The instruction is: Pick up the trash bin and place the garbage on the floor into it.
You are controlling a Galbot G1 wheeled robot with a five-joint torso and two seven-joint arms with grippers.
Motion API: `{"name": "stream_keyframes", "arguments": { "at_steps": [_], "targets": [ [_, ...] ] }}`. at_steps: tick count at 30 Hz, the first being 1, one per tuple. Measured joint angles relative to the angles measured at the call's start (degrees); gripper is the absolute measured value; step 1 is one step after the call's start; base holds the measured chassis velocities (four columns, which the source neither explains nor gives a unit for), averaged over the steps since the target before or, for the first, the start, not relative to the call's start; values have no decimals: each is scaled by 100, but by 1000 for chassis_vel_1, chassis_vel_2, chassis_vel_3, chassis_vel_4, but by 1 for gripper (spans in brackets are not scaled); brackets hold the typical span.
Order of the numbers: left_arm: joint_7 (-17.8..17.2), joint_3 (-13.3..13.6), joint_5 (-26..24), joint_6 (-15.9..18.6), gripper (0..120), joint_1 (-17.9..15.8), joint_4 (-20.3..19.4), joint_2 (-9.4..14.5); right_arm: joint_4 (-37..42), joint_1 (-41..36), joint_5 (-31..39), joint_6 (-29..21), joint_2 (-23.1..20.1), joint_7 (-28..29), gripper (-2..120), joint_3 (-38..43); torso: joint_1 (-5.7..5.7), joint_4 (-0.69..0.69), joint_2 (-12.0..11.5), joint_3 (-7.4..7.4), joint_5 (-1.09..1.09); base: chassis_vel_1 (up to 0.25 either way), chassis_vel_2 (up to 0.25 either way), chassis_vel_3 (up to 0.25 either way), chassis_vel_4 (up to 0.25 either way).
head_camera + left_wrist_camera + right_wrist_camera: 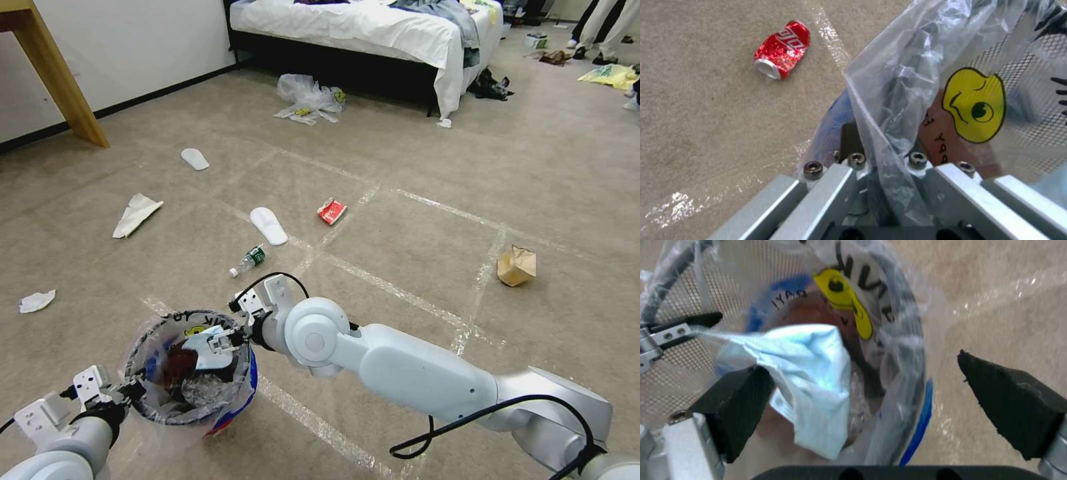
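1. The left gripper point(127, 390) holds the bin point(190, 370) by its rim, low on the robot's left. Its jaws are shut on the rim and the bag.
2. The right gripper point(223, 340) hangs over the bin's mouth with its jaws wide open.
3. A pale blue face mask hangs in the bin's mouth, right under those open jaws.
4. The bottle point(248, 259) and slipper point(269, 225) lie on the floor point(413, 240) just ahead, nearer the right arm.

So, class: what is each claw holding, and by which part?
Left claw grips the bin by its bagged rim. Right claw is open above the bin, holding nothing; a pale blue face mask hangs beside one finger.
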Motion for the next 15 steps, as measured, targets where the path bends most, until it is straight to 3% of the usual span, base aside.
{"name": "stream_keyframes", "arguments": {
  "at_steps": [6,15],
  "targets": [
    [-2,12,23,0,1,-6,17,-18,9,-60,696,-176,43,217,100,165,0,1,0,0,0,0,0,0,0],
    [-6,24,43,-1,1,-4,38,-17,9,-117,1018,-185,76,220,100,213,0,1,0,0,0,0,0,0,0]
  ]
}}
